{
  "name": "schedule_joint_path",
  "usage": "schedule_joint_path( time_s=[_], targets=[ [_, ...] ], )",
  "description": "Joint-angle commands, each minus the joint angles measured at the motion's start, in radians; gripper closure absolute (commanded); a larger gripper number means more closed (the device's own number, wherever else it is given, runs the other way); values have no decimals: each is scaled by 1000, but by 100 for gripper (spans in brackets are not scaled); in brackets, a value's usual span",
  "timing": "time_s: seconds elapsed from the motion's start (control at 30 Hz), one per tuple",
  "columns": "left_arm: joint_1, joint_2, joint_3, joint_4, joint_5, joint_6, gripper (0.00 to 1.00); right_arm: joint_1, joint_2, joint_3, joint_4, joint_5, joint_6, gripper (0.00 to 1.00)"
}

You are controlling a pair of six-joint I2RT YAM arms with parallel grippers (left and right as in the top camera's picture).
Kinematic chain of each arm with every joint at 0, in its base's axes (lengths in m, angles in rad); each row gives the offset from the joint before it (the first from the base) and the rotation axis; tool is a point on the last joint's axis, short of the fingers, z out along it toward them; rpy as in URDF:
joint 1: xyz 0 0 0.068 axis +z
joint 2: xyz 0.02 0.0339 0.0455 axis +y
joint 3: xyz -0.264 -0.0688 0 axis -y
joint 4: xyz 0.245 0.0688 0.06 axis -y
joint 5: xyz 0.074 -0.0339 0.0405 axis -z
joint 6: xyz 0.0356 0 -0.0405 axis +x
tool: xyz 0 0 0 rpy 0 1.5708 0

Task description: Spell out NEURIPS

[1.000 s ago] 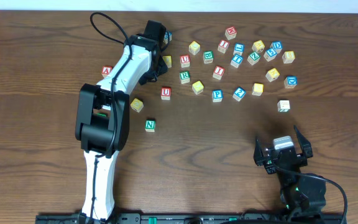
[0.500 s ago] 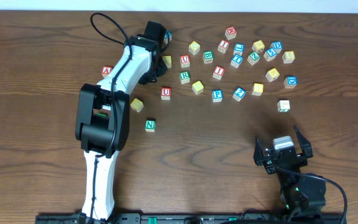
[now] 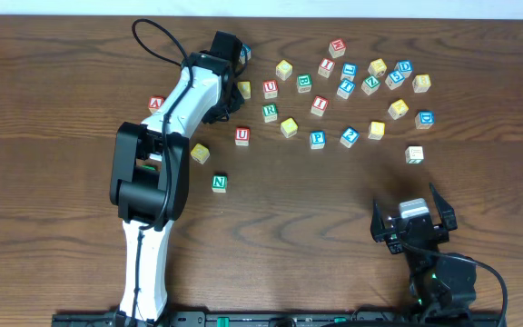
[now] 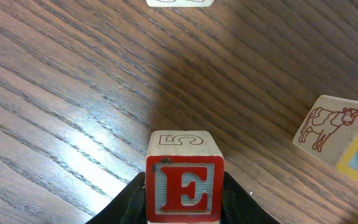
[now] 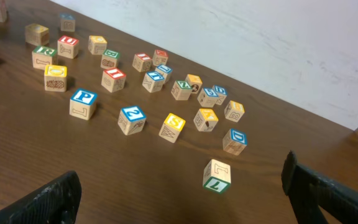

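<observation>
Nearest the robot's base, the right claw hung wide apart and empty over bare wooden worktop. Beyond it and over to the left, the green N block sat alone beside the left arm. Further back, the red U block, the blue P block and the yellow S block lay in a loose row, apart from one another. Behind them stood the green R block and the red I block, at the near edge of a scatter of other blocks. Towards the far side, the left claw was narrowed onto the red E block, a finger against each side. That block rested on the worktop with a 5 on one side face. A block with a cow drawing lay just to its right, not touching.
</observation>
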Motion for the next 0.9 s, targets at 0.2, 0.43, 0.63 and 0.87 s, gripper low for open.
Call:
schedule_joint_path(
  time_s=[0.2,0.43,0.63,0.87],
  targets=[
    [-1,14,-19,2,-6,10,67,-13,-6,-2,-3,-2,13,1],
    [-1,14,-19,-11,-5,35,68,-13,-6,-2,-3,-2,13,1],
    [-1,5,-15,-26,-5,82,70,-13,-6,-2,-3,-2,13,1],
    [-1,-28,-8,-31,-2,124,73,-13,-6,-2,-3,-2,13,1]
  ],
)
